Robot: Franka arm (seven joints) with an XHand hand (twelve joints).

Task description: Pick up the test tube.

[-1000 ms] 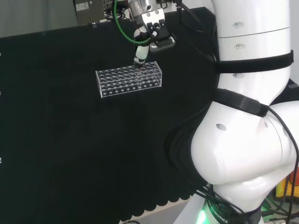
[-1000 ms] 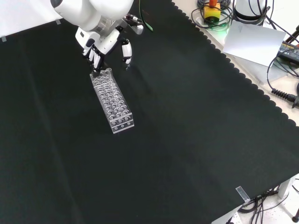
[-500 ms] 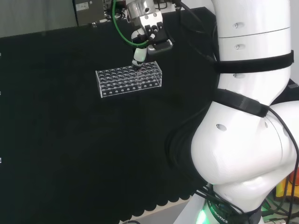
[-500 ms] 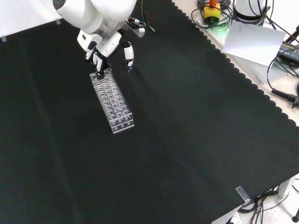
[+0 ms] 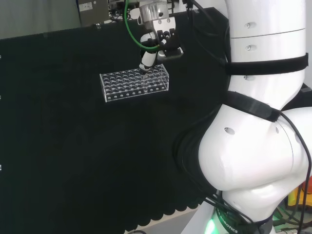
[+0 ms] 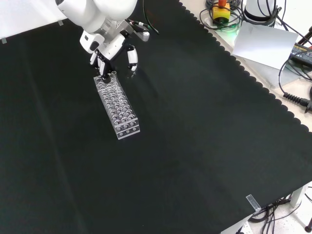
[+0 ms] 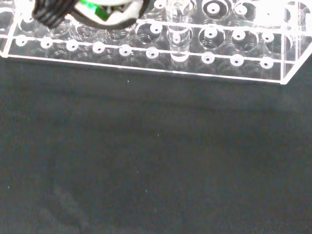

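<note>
A clear plastic test tube rack (image 5: 134, 83) lies on the black cloth, seen lengthwise in the front view (image 6: 117, 105). In the wrist view one clear test tube (image 7: 178, 35) stands upright in a hole near the front row of the rack (image 7: 234, 61). The hand (image 5: 157, 43) hangs over the rack's right end in the head view, fingers (image 5: 145, 61) pointing down at its top. In the front view the hand (image 6: 108, 46) is at the rack's far end, with the fingers (image 6: 103, 68) at the rim and the thumb (image 6: 131, 58) spread to the right, off the rack. Nothing is held.
The arm's white links (image 5: 258, 122) stand at the right of the head view. Beyond the cloth's scalloped edge in the front view lie cables and a grey sheet (image 6: 265, 41). Bare black cloth (image 6: 195, 146) surrounds the rack.
The hand has shifted a little to the right in the head view and turned slightly over the rack's end. The rack has stayed put.
</note>
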